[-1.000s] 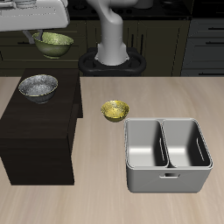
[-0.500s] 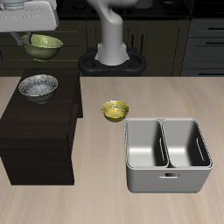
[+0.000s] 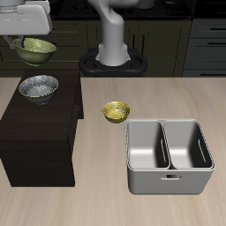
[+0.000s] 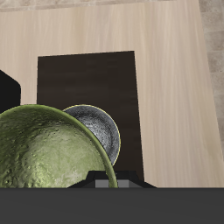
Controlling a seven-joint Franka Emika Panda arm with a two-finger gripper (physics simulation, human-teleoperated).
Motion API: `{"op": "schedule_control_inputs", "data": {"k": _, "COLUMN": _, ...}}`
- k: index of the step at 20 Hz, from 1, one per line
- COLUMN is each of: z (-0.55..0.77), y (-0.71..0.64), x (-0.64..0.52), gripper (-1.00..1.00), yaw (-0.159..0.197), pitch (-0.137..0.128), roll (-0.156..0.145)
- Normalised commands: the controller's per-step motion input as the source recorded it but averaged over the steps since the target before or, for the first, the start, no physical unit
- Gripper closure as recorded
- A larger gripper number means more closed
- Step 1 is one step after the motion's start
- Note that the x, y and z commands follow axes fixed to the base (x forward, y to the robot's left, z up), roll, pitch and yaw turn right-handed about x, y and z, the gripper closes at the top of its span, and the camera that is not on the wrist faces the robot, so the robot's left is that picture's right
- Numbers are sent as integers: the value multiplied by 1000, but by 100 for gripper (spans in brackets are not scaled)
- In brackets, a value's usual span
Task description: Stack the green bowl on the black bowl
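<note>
Jaws grip the green bowl (image 3: 35,49) by its rim, aloft; the black bowl (image 3: 39,87) sits directly below, slightly nearer the counter's front edge.

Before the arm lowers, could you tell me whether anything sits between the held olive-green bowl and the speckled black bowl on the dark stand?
Nothing visible does. The olive-green bowl hangs in the gripper above and beside the speckled black bowl, whose inside is bare on the dark wooden stand.
</note>
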Motion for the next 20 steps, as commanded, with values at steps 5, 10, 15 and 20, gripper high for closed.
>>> {"op": "schedule_control_inputs", "data": {"k": 5, "z": -89, "y": -160, "x": 160, "gripper": 100, "yaw": -15, "pitch": 5, "roll": -33}}
{"op": "schedule_control_inputs", "data": {"k": 10, "z": -45, "y": -40, "x": 113, "gripper": 100, "yaw": 0, "pitch": -3, "roll": -5}}
{"op": "schedule_control_inputs", "data": {"k": 15, "z": -40, "y": 112, "x": 66, "gripper": 100, "yaw": 11, "pitch": 1, "roll": 19}}
{"op": "schedule_control_inputs", "data": {"k": 20, "z": -49, "y": -52, "x": 94, "gripper": 100, "yaw": -10, "pitch": 6, "roll": -5}}
